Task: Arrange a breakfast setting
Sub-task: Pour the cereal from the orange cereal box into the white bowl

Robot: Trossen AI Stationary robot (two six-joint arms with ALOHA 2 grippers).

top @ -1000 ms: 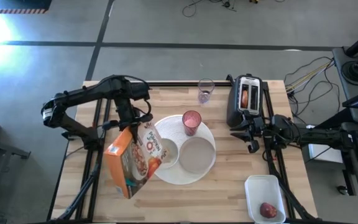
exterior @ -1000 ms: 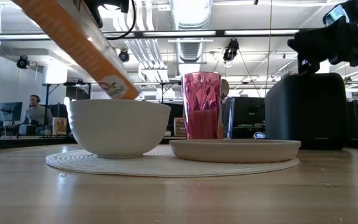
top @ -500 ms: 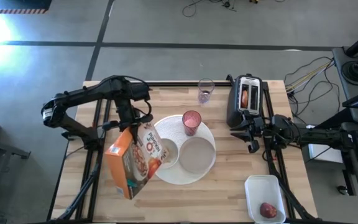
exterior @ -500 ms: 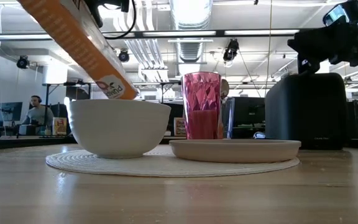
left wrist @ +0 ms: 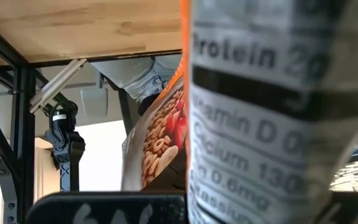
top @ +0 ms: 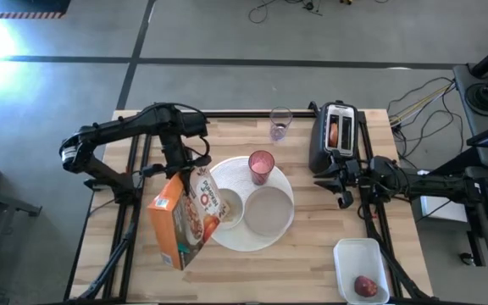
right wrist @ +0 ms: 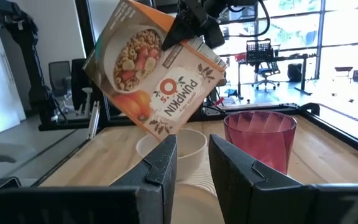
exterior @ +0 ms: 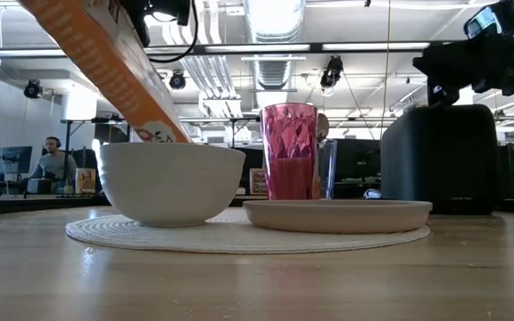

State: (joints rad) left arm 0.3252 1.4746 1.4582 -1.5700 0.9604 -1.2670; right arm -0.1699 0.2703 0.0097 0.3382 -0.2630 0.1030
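Observation:
My left gripper (top: pixel 176 169) is shut on an orange pumpkin cereal box (top: pixel 185 216), held tilted above the table's left half. The box's lower end hangs over the small white bowl (top: pixel 231 207), which stands on the large round white plate (top: pixel 244 239). The small grey plate (top: pixel 268 210) and the pink tumbler (top: pixel 261 165) stand on the same plate. A bagel half (top: pixel 335 131) sticks out of the toaster. The red apple (top: pixel 364 285) lies in a white tub. My right gripper (top: pixel 322 180) is open and empty beside the toaster. No spoon shows. My left gripper pinches the cereal box at its raised end (right wrist: pixel 188 38) between its two fingers, coming from above. The box is lifted clear and hangs slanted below the fingers. Its lower end (exterior: pixel 163 134) is just above the bowl's rim (exterior: pixel 172 147).
A black toaster (top: pixel 335 140) stands at the far right. A clear glass (top: pixel 280 123) stands near the far edge. The white tub (top: pixel 361 269) sits at the near right corner. A person sits in the room behind (exterior: pixel 53 160). Bare wood lies along the near edge (top: pixel 269 280).
My left gripper has shifted slightly toward the table's right with the cereal box. The box's lower end has sunk a little closer to the bowl's rim.

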